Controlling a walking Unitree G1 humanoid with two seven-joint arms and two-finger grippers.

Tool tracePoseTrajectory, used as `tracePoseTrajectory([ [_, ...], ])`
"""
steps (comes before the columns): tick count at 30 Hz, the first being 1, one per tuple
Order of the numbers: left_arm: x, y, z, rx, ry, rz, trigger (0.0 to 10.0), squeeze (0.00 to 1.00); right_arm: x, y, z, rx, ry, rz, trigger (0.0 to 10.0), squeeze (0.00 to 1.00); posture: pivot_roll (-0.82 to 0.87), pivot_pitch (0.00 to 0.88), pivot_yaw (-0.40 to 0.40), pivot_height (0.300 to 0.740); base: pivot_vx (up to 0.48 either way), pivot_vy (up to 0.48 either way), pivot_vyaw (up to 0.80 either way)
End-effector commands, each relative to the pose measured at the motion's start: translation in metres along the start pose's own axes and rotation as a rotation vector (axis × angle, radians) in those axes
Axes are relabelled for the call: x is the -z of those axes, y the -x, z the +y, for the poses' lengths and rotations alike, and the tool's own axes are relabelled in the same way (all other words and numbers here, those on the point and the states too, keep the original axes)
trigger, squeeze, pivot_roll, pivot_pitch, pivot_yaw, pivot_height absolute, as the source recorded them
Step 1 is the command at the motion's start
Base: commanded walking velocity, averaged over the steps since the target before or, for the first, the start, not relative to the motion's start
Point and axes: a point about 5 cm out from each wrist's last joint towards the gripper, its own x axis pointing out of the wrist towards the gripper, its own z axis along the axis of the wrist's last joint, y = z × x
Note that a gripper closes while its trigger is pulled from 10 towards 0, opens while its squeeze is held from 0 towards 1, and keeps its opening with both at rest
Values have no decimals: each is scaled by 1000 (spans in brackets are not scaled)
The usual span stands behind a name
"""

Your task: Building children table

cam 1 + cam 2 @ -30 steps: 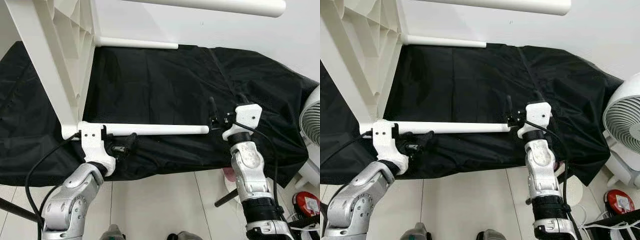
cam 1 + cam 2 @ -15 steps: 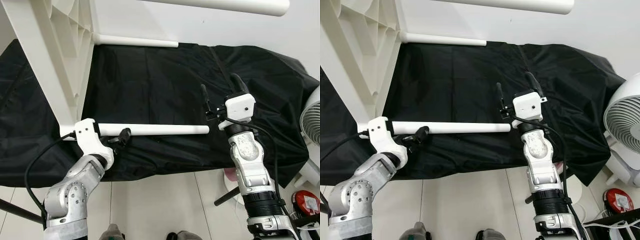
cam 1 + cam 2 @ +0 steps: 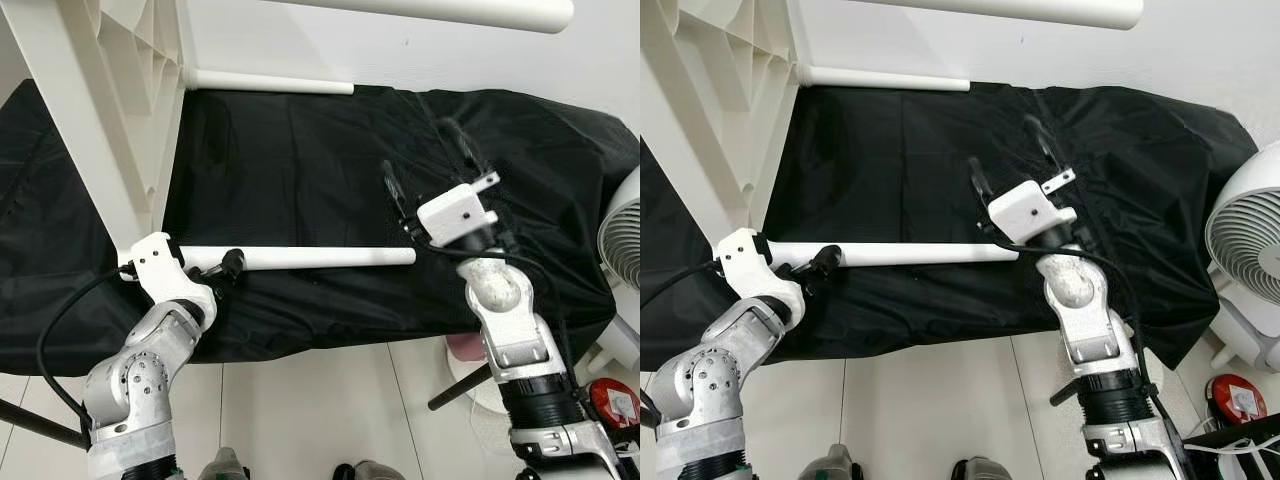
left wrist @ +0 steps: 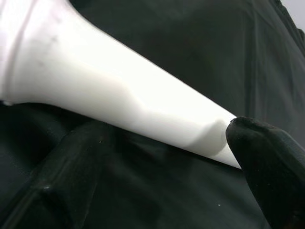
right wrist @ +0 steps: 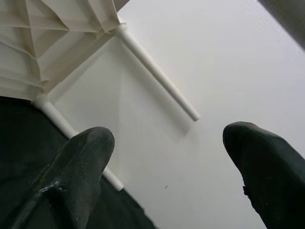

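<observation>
Black cloth [image 3: 300, 170] under the table leg [image 3: 320, 258], left gripper [image 3: 228, 266] pinching near its socket end to steady it, right gripper [image 3: 428, 170] spread wide above its free end.

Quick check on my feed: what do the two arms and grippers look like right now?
Both arms are silver, jointed metal segments. Each ends in a white plastic wrist housing carrying two long black fingers: left gripper, right gripper. A loose black cable loops from each housing down along its arm. No markings are legible.
</observation>
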Motion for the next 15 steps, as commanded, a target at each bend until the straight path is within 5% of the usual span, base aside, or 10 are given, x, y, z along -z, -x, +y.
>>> tracePoseTrajectory([
  [1,4,-2,0,-12,15,23,10000,0,-5,-3,-10,48,90,-38,10000,0,136,48,-35,740,0,0,0],
  [4,4,-4,-2,-12,12,25,10000,0,-12,-7,-15,122,195,-86,10000,0,135,50,-36,740,0,0,0],
  [15,3,-9,-7,-2,8,26,10000,0,-29,-28,-15,186,323,-202,10000,0,124,51,-30,740,0,0,0],
])
